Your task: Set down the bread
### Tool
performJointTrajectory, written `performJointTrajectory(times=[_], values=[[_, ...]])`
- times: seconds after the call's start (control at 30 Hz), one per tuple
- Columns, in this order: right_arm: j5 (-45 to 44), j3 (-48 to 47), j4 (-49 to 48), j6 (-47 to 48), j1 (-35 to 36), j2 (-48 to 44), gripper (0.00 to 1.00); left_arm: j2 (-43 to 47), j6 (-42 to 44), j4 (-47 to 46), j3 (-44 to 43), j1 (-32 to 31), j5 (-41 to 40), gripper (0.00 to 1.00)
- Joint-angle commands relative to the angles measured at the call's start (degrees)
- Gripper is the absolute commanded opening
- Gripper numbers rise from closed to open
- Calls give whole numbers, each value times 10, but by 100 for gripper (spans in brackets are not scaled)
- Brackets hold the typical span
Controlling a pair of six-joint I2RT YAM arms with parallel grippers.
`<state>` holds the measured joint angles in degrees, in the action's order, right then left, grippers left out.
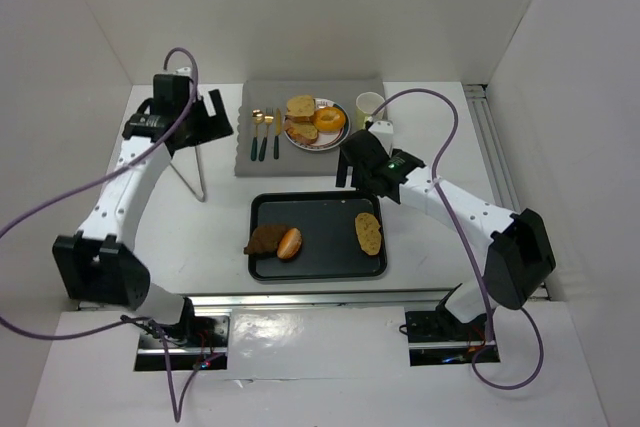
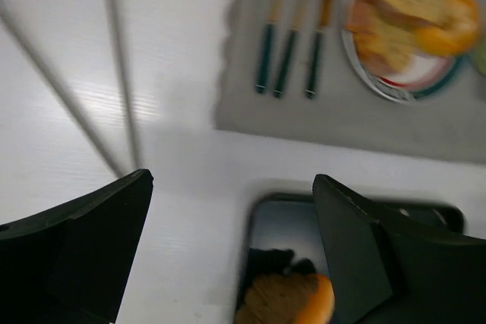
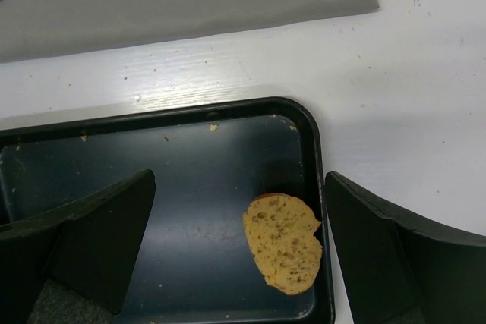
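White counter (image 1: 200, 237) before you. Black tray (image 1: 325, 237) near: one bread slice (image 1: 368, 233) at right end, two breads (image 1: 277, 242) at left. Plate (image 1: 320, 148) far, bread on it. Your left fingers (image 2: 76, 248) spread, empty. Right fingers (image 3: 83, 240) spread over tray.

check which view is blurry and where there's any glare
left wrist view: motion-blurred, the cutlery and plate smear; right wrist view: sharp, the tray and bread slice are crisp; top external view: sharp, with glare on the shiny metal strip between the arm bases.
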<state>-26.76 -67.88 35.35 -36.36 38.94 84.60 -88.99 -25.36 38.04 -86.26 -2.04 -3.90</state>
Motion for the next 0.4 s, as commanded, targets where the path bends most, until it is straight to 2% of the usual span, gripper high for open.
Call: performJointTrajectory(times=[0.0,0.17,0.27,0.37], values=[[-21,-35,16,-4,-4,6,99,64,15,-12,69,-53,89,100],[-37,-32,42,-15,-4,6,99,132,-36,-17,174,-150,84,100],[-45,-17,48,-28,-4,-10,99,150,-51,-29,215,-181,73,100],[-45,4,43,-28,-4,-22,99,150,-58,-29,220,-204,73,100]])
